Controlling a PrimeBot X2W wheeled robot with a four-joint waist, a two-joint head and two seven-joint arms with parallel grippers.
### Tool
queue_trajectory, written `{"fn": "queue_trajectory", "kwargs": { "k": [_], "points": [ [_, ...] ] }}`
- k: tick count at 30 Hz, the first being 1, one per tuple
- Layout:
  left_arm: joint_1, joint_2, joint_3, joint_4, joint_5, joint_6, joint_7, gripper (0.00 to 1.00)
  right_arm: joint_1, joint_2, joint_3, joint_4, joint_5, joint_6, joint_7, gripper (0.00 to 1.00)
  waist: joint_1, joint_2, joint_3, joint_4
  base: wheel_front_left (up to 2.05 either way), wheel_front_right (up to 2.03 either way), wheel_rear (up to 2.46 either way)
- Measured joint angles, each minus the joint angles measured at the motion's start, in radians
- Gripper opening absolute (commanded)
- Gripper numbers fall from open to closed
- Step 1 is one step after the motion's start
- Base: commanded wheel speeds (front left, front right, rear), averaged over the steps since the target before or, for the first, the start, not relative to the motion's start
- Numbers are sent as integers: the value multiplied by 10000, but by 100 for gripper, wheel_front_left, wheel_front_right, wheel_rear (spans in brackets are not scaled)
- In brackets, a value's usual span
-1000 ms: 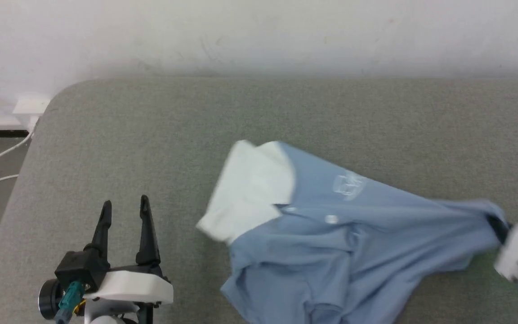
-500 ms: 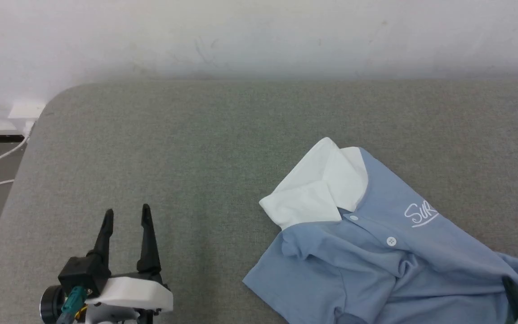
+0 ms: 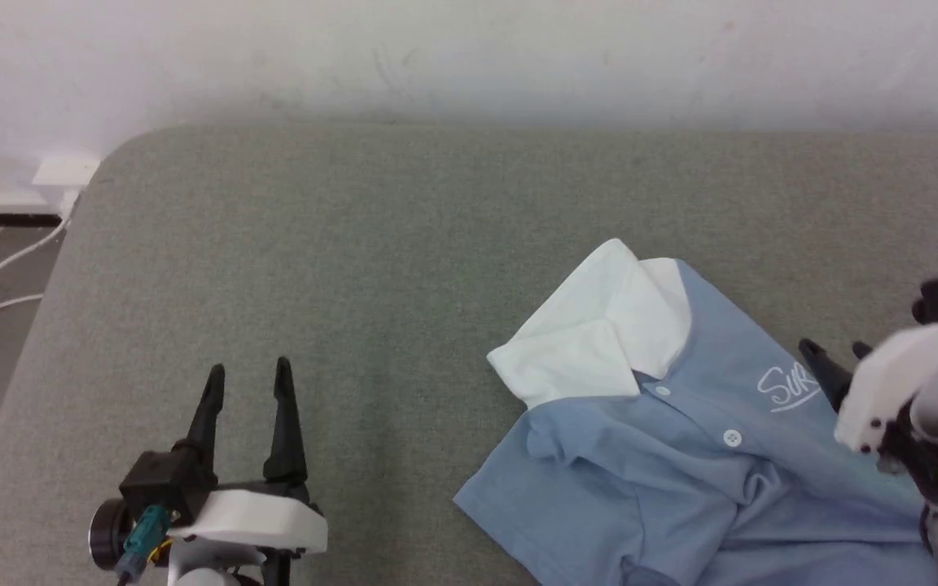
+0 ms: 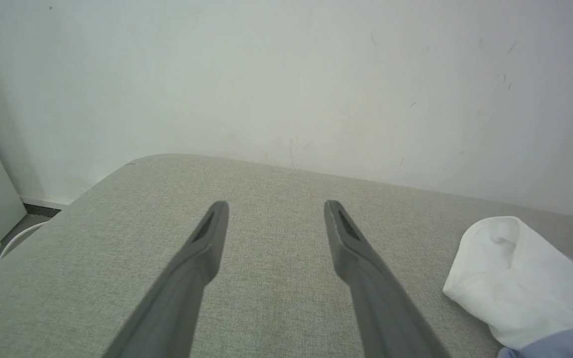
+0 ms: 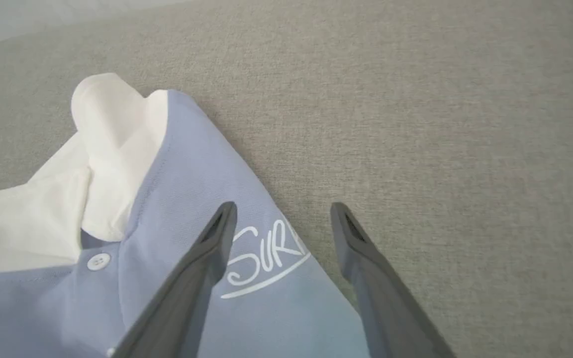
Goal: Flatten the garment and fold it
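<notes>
**A:** Garment (image 3: 681, 488) first: where does it lie?

**B:** On the table (image 3: 339, 244) with the grey cloth cover, at the robot's right side, with its front up. The white collar (image 3: 599, 334) is toward the left and stands a bit bunched. The script logo (image 3: 786, 387) and two white buttons (image 3: 732, 438) show on the chest. The lower part runs out of the head view at the bottom edge.

**A:** And the two hands?

**B:** The right hand (image 3: 834, 350) hangs over the chest, fingers spread, nothing between them. In the right wrist view one finger is above the logo and the other above bare table just past the edge of the garment. It is blurred in the head view, but it does not touch the cloth. The left hand (image 3: 248, 368) is spread and empty too. It is over bare table, well apart from the collar.

**A:** Which step is this, in your opinion?

**B:** I judge it is the flattening, and an early part of it. The cloth has creases below the buttons and a tuck under the collar, and no fold is made yet.

**A:** What does the next move ask for?

**B:** I would say the right hand must go down and pinch the far edge by the logo. The left hand has a long way to reach the collar side. Then both should pull apart gently. A soft knit will slide as a whole if only one side is pulled.

**A:** Any containers?

**B:** Nothing serves as one. The garment lies directly on the table.
</notes>
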Motion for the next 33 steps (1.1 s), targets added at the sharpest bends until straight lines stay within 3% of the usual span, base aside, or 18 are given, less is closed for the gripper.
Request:
{"fn": "queue_trajectory", "kwargs": {
  "k": [8,14,15,16,18,24,29,33],
  "points": [
    [-488,-77,-222,-77,73,-100,0,100,-2089,-838,1565,2159,564,0,1605,100,1,0,573,445,0,0,0],
    [-698,-121,-357,-69,73,-100,0,100,-2949,-1060,1766,3555,614,15,2332,100,-1,0,1017,711,0,0,0],
    [-715,-123,-370,-61,75,-100,0,100,-3079,-1064,1728,3699,706,13,2514,90,-1,0,1065,754,0,0,0],
    [-718,-123,-370,-52,75,-100,0,100,-3158,-1085,1733,3787,757,13,2652,40,-1,0,1104,790,0,0,0],
    [-720,-123,-368,-46,77,-100,0,100,-3291,-1135,1735,3931,909,6,2903,0,-1,0,1157,839,0,0,0],
    [-755,-127,-351,6,88,-98,0,100,-3322,-1149,2148,3981,1563,-2,3039,0,0,0,980,799,0,0,0],
    [-748,-130,-328,82,88,-96,0,100,-3196,-1413,2796,3281,1609,2,1022,0,0,0,667,712,0,0,0],
    [-695,-138,-307,88,104,-94,0,100,-3261,-1987,3496,2148,1218,2,-205,0,0,0,371,614,0,0,0]
  ]
}}
